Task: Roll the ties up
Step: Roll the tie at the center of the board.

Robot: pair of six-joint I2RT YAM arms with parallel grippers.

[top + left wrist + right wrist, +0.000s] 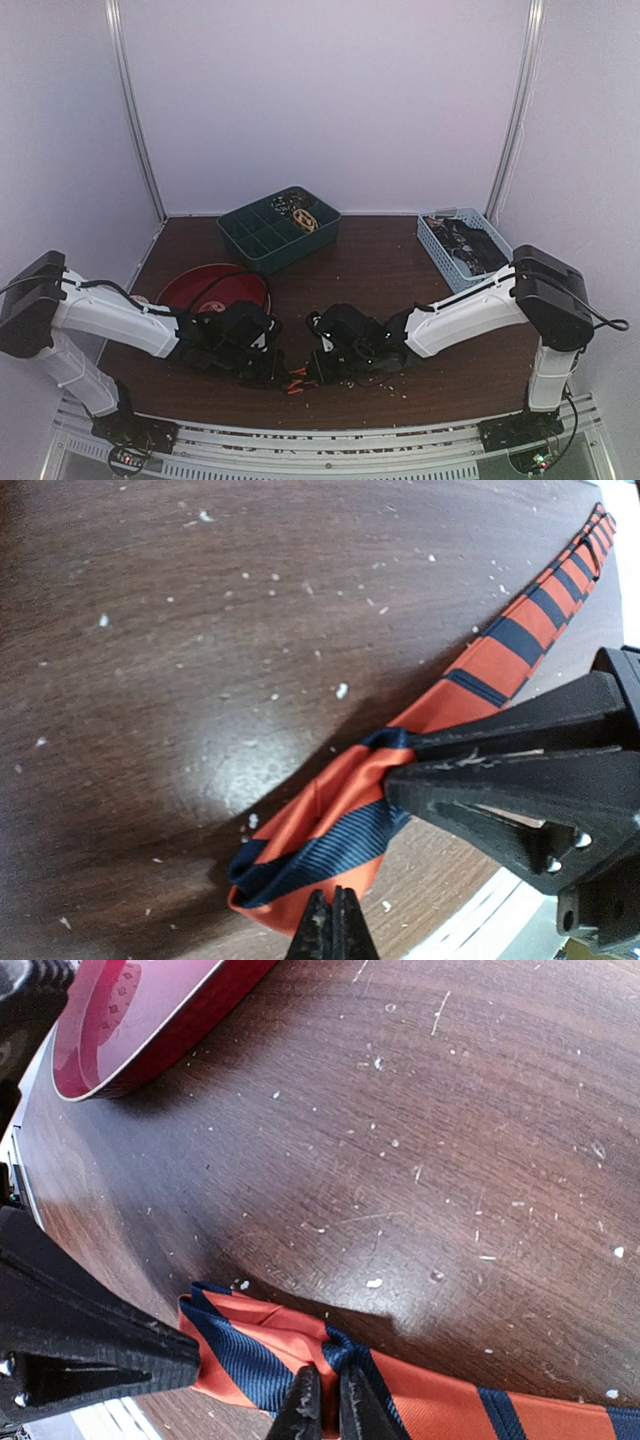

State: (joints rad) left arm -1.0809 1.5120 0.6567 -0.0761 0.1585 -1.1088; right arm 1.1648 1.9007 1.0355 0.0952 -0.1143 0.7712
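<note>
Ideally, the striped tie (350,810), lying along the table's (150,680) near edge, should be held taut; its folded end is clenched by the left gripper (331,932) and the right gripper (322,1407), so each turn should be wound tight, edges aligned.

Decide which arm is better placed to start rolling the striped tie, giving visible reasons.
Left, probably. The left gripper pinches the striped tie at its folded-over end, where a coil would begin. The right gripper clamps the band past the fold, with the long tail beyond it, so it suits anchoring.
</note>
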